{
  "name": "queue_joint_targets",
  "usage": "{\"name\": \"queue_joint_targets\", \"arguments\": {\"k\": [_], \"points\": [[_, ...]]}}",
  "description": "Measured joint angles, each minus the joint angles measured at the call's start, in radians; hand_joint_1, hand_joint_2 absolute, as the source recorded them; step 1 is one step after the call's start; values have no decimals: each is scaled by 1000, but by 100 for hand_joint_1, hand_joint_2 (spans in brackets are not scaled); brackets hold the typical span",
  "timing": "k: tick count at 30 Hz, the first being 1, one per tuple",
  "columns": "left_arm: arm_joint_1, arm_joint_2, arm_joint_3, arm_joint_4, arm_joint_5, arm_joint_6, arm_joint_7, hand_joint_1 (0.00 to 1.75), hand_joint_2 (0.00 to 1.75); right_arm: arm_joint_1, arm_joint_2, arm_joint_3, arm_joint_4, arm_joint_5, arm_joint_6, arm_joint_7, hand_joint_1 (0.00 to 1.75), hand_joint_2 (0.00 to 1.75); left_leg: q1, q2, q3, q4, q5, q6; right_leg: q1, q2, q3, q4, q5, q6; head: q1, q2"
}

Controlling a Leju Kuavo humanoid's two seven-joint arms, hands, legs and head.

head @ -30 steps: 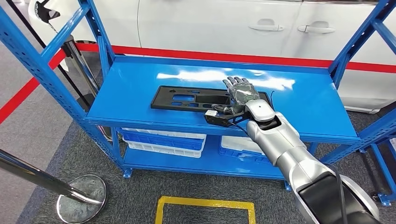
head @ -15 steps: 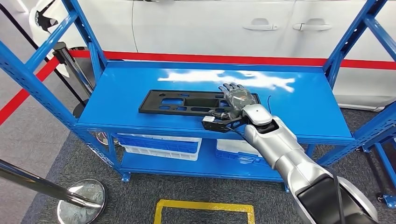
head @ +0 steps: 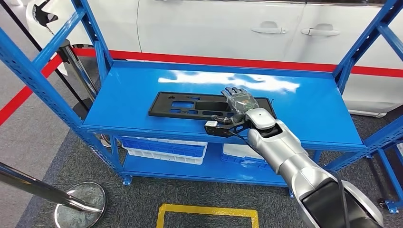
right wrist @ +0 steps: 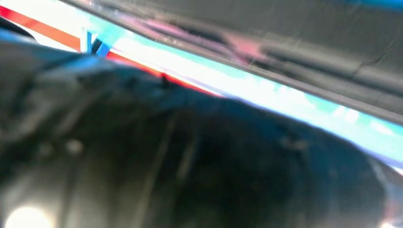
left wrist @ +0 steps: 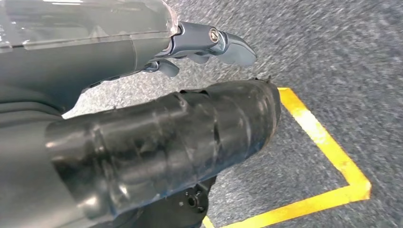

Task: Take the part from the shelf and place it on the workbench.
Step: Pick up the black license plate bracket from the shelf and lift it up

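The right hand (head: 239, 101), fingers spread flat and gripping nothing, rests on the right end of the black plastic panel (head: 190, 106) lying under it on the blue shelf (head: 313, 107), while the left hand (left wrist: 209, 45) hangs with fingers open over the carpet

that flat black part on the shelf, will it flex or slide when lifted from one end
The black part is long, thin and full of cutouts, so it probably sags if lifted at one end. It looks light. On the glossy blue shelf it would likely slide rather than tip.

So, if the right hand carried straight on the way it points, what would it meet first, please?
Probably nothing soon: the right hand lies over the black part, pointing across bare shelf toward the car; depth is unclear.
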Motion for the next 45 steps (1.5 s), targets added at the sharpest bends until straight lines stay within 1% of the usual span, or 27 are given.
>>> {"name": "queue_joint_targets", "arguments": {"k": [1, 2, 4, 6, 7, 11, 13, 15, 16, 17, 18, 19, 21, 22, 24, 26, 28, 29, 30, 31, 32, 33, 35, 36, 37, 40, 45], "points": [[0, 0, 0, 0, 0, 1, 1, 0, 0, 4, -1, 1, 2, -3, 0, 0, 0, 0, 0, 0, 0, 1, -1, 0, -3, 0, -20, 34, -4, 3, 0, 0], [0, 0, 0, 0, -1, 2, 1, 0, 0, 7, -1, 2, 5, -6, 0, 0, 0, 0, 0, -1, 0, 4, -3, 0, -6, -1, -22, 32, 12, 5, 0, 0], [0, -1, 0, 0, -2, 3, 2, 0, 0, 8, -1, 4, 7, -11, 1, -1, 0, 0, 1, -2, 1, 12, -9, -5, -12, -3, 24, -75, 81, 6, 0, 0], [0, -2, 1, 0, -2, 4, 4, 0, 0, 5, 0, 7, 9, -15, 3, -4, 0, 0, -1, -3, -1, 21, -17, -15, -10, -4, 78, -189, 121, 2, 0, 0], [0, -2, 1, 0, -3, 4, 4, 0, 0, 4, 1, 9, 10, -17, 4, -6, 0, 0, -3, -3, -3, 23, -19, -21, -7, -3, 90, -215, 124, -1, 0, 0], [-1, -3, 1, 0, -4, 4, 3, 0, 0, 4, 6, 15, 18, -29, 7, -11, 0, 0, 1, -2, -6, 33, -29, -42, -7, -1, 98, -229, 126, -23, -1, 0], [-1, -3, 1, 0, -6, 5, 3, 0, 0, 4, 9, 19, 22, -33, 7, -14, 0, 0, 3, -1, -41, 110, -74, -50, -9, -3, 103, -235, 128, -35, -2, 0], [-1, -3, 1, 0, -8, 7, 4, 0, 0, 7, 10, 25, 28, -39, 8, -19, 0, 0, 3, -1, -105, 239, -130, -54, -6, -4, 104, -235, 127, -41, -2, 0], [0, -3, 1, 0, -9, 8, 4, 0, 0, 10, 10, 28, 31, -43, 8, -21, 0, 44, 3, -1, -128, 283, -141, -55, -4, -4, 104, -235, 126, -42, -2, 0], [1, -3, 2, 0, -10, 8, 4, 0, 0, 13, 11, 30, 34, -45, 8, -23, 0, 87, 3, -1, -135, 292, -132, -55, -3, -4, 104, -234, 126, -42, -2, 0], [1, -3, 2, 0, -10, 9, 5, 0, 0, 15, 11, 31, 36, -47, 8, -24, 0, 131, 3, -1, -122, 262, -106, -54, -3, -4, 105, -233, 125, -42, -2, 0], [2, -4, 2, 0, -10, 9, 5, 0, 0, 16, 11, 32, 37, -48, 8, -24, 0, 175, 3, -1, -93, 201, -70, -50, -3, -3, 106, -232, 124, -41, -2, 0], [1, -3, 2, 0, -10, 9, 6, 0, 0, 16, 13, 33, 39, -49, 8, -25, 0, 175, 0, -1, -33, 75, -22, -42, 0, -2, 105, -228, 121, -35, -2, 0], [0, -3, 2, 0, -10, 9, 6, 0, 0, 17, 13, 33, 40, -50, 9, -26, 0, 175, -2, -2, -17, 39, -14, -38, 1, -2, 104, -227, 120, -30, -2, 0], [-1, -3, 2, 0, -10, 9, 6, 0, 0, 18, 15, 35, 43, -52, 9, -27, 0, 175, -7, -3, -11, 23, -13, -30, 3, -2, 104, -228, 121, -20, -1, 0], [-1, -4, 2, 0, -10, 10, 7, 0, 0, 18, 17, 36, 45, -55, 9, -27, 0, 87, -4, -2, -6, 15, -7, -19, 1, -2, 103, -223, 114, -10, -1, 0], [-1, -4, 3, 0, -10, 11, 7, 0, 0, 18, 18, 37, 47, -58, 9, -27, 0, 87, 1, -1, -2, 7, -2, -8, -1, -3, 76, -158, 72, -2, 0, 0], [-1, -4, 4, 0, -10, 11, 7, 0, 0, 19, 18, 39, 49, -60, 10, -27, 0, 131, 0, -1, -2, 6, -2, -5, -2, -3, 48, -99, 40, 1, 0, 0], [-1, -4, 5, 0, -10, 12, 7, 0, 0, 21, 18, 40, 51, -61, 10, -27, 41, 175, 0, -1, -3, 7, -2, -3, -3, -3, 16, -32, 11, 3, 0, 0], [-1, -4, 6, 0, -10, 12, 7, 0, 0, 25, 18, 42, 54, -61, 11, -27, 85, 175, -1, -1, -3, 7, -3, -3, -4, -3, -10, 19, -4, 5, 0, 0], [-1, -4, 7, 0, -10, 12, 7, 0, 0, 28, 18, 43, 56, -61, 11, -27, 128, 175, -1, -2, -3, 9, -3, -3, -5, -3, -21, 39, -1, 6, 0, 0], [-1, -4, 8, 0, -10, 12, 7, 0, 0, 30, 18, 45, 59, -62, 12, -27, 172, 175, 0, -2, -3, 11, -5, -3, -6, -4, -13, 22, 21, 7, 0, 0], [-2, -5, 9, 0, -10, 12, 7, 0, 0, 30, 19, 47, 62, -62, 12, -25, 174, 175, 0, -3, -4, 20, -10, -5, -14, -4, 46, -101, 84, 18, 0, 0], [-2, -4, 10, 0, -10, 13, 8, 0, 0, 29, 20, 48, 62, -62, 11, -23, 173, 175, -2, -4, -7, 29, -15, -7, -17, -2, 75, -159, 103, 25, 0, 0], [-2, -3, 10, 0, -10, 14, 8, 0, 0, 28, 20, 49, 63, -62, 11, -22, 172, 175, -6, -5, -11, 35, -19, -9, -18, 1, 93, -197, 111, 23, -1, 0], [-2, -3, 10, 0, -10, 16, 9, 0, 0, 27, 24, 49, 66, -62, 9, -21, 172, 175, -10, -7, -14, 40, -23, -15, -13, 6, 99, -213, 109, 3, -2, 0], [-2, -5, 10, 0, -10, 16, 10, 0, 0, 24, 27, 49, 67, -62, 5, -18, 174, 175, -8, -6, -8, 30, -18, -23, -10, 6, 100, -213, 110, -1, -2, 0]]}}
